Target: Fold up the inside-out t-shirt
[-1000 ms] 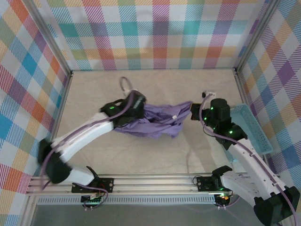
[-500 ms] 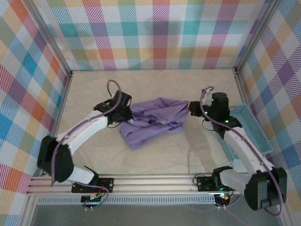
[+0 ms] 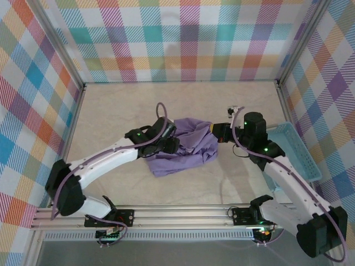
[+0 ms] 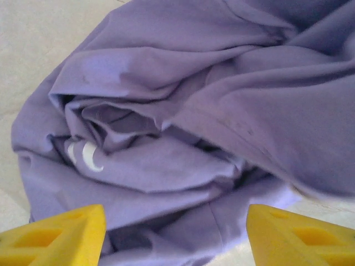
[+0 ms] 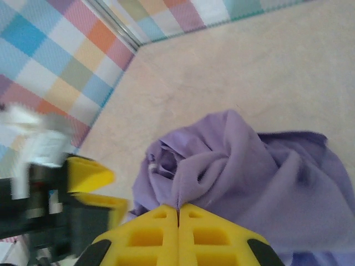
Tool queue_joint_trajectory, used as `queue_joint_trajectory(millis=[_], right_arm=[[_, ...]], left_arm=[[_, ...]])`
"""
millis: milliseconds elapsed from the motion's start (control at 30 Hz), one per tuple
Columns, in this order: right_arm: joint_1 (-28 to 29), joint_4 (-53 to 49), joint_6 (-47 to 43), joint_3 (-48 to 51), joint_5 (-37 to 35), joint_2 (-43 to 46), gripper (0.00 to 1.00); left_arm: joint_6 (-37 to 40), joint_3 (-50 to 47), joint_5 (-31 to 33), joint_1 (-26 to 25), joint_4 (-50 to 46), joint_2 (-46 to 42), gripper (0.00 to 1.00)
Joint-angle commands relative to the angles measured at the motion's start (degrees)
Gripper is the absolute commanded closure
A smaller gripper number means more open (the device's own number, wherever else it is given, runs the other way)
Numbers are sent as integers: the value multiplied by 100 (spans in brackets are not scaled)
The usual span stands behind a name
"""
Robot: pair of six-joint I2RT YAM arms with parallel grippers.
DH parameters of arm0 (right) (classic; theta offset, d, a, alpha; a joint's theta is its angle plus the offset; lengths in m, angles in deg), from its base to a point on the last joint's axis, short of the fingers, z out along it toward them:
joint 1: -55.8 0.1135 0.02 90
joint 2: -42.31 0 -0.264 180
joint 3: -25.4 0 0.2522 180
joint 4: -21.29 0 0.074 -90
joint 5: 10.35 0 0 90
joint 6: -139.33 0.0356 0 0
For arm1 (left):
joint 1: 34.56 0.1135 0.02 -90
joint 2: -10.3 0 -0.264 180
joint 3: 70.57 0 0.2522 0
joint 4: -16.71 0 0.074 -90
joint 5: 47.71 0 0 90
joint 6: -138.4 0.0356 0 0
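though tighter-bunched than before, t-shirt [image 3: 188,147] apparently in right pincer [image 5: 178,212]

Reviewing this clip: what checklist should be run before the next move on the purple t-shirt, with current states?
1. Left end effector open: ok, fingers apart over the t-shirt.
2. Right end effector gripping fabric: ok, shut on the t-shirt.
3. The t-shirt spread flat: not ok, bunched in a heap.
4. Collar and sleeves located: cannot tell.
5. Basket apart from the t-shirt: ok.
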Motion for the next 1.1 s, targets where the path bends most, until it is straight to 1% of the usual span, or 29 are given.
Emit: queue_joint_trajectory(millis=[0, 67, 133, 233, 333, 433, 467, 533, 633, 733, 833, 933, 1033, 1067], right_arm=[[-11, -161, 45, -297, 228, 268, 100], [-16, -234, 28, -327, 233, 310, 100], [-16, -274, 27, -340, 207, 315, 100], [-11, -229, 71, -301, 232, 312, 100], [-13, -208, 71, -274, 193, 295, 100], [-16, -234, 48, -275, 166, 240, 100], [-12, -256, 34, -274, 120, 227, 100], [-11, -338, 2, -274, -6, 214, 100], [-13, -433, -66, -267, -181, 225, 100], [-11, -429, -113, -231, -273, 196, 100], [-11, -435, -157, -165, -604, 187, 100], [-12, -413, -218, -66, -795, 182, 100], [-5, -348, -203, -12, -699, 158, 100], [-13, -342, -193, -2, -690, 157, 100]], left_arm=[[371, 305, 413, -128, 102, 470, 29], [415, 497, 563, -124, 139, 719, 22], [531, 663, 524, -124, 195, 938, 20], [770, 841, 37, -123, 298, 1220, 21], [846, 857, -439, -125, 474, 1401, 21], [918, 953, -901, -133, 546, 1651, 26], [914, 974, -912, -145, 529, 1701, 28], [884, 793, -865, -155, 716, 1596, 30], [959, 265, -879, -149, 1171, 1157, 28], [1111, 106, -751, -157, 1153, 985, 27], [1303, -20, -634, -144, 1167, 861, 26], [1483, -159, -918, -98, 1320, 742, 25], [1674, -83, -1238, -96, 1309, 883, 23], [1713, -41, -1257, -101, 1310, 946, 23]])
